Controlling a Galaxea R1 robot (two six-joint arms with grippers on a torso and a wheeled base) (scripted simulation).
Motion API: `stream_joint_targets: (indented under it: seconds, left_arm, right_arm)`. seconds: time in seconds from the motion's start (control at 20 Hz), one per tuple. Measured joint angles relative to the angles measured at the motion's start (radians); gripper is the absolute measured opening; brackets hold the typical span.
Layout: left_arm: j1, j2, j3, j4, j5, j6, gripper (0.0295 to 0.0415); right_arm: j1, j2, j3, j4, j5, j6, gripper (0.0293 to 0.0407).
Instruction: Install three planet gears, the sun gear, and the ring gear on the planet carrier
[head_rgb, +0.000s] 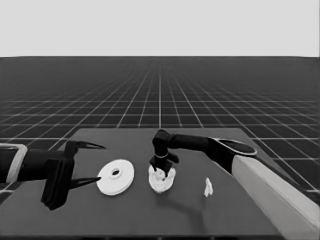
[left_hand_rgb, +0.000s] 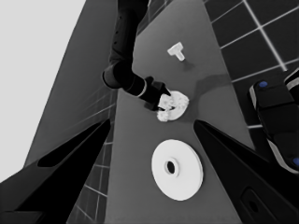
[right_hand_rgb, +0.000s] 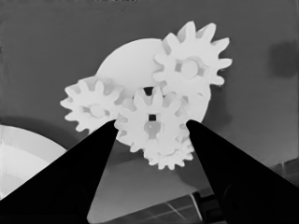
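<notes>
Right gripper (right_hand_rgb: 152, 128) jaws clasp centre gear (right_hand_rgb: 152, 122) between three planet gears (right_hand_rgb: 190, 67) on smaller round part (right_hand_rgb: 131, 60), apparently seating it; left gripper (head_rgb: 87, 165) parked, jaws spread.

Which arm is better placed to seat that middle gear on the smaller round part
Right. The right gripper is over the smaller round part, jaws flanking the centre gear; the left gripper waits by the larger round part.

My head camera looks down across the surface (head_rgb: 125, 210) toward the horizon. My left wrist camera looks sideways along it, from afar. My right wrist camera sits close above the smaller round part (right_hand_rgb: 131, 60), which all three views share.
</notes>
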Motion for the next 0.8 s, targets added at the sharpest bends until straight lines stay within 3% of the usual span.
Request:
stream_joint_targets:
  seconds: [0.8]
  left_arm:
    - [0.000,0.000,0.000,0.000,0.000,0.000,0.0385]
  right_arm:
    - [0.000,0.000,0.000,0.000,0.000,0.168,0.0309]
